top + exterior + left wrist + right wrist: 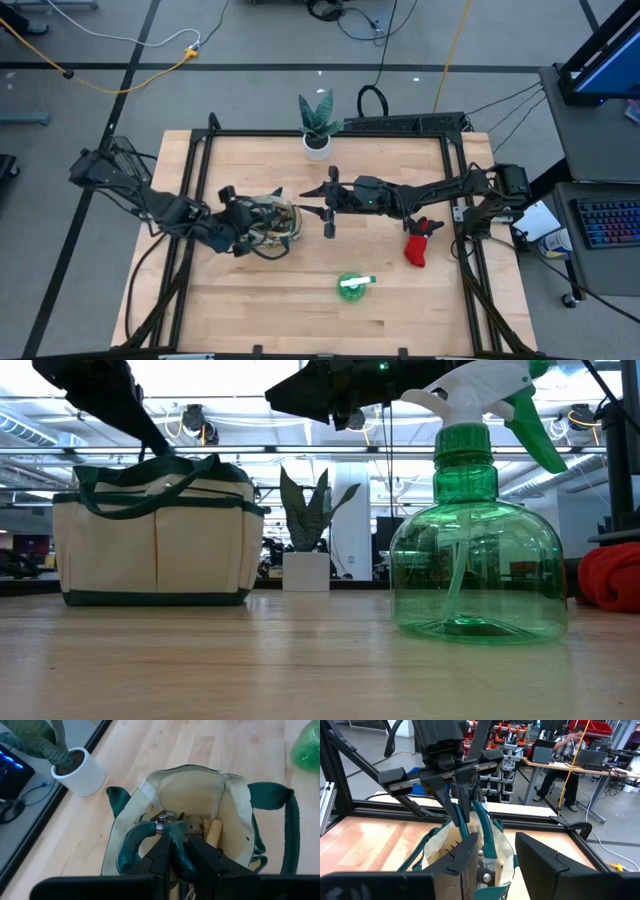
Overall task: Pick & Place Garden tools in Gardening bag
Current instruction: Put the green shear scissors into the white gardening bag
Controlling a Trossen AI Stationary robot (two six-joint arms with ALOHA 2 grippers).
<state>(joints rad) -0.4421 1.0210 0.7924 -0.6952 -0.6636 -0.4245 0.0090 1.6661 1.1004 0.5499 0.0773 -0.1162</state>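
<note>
The cream gardening bag (pixel 272 225) with dark green trim stands upright at the table's middle left, its mouth open. My left gripper (pixel 243 226) reaches down into that mouth, shut on green-handled pruning shears (pixel 165 832). A wooden tool handle (pixel 215 832) lies inside the bag. My right gripper (pixel 330 205) hovers open just right of the bag and above its rim, touching nothing. A green spray bottle (pixel 352 285) stands near the front edge. A red-black glove (pixel 420 243) lies to the right. My left gripper pinches one green handle (pixel 181 854) of the shears between its two fingers; the other handle (pixel 129 847) bows out beside one finger. The fingers slant down from the table's left, along the shears. The shears' metal head (pixel 485 876) points down into the bag's mouth.
A green plant in a white pot (pixel 318 125) stands at the far edge, behind the bag. A black frame (pixel 330 130) runs around the table top. Bare wood lies in front of the bag and at the front left. A person sits at a desk (pixel 565 750) beyond the table.
</note>
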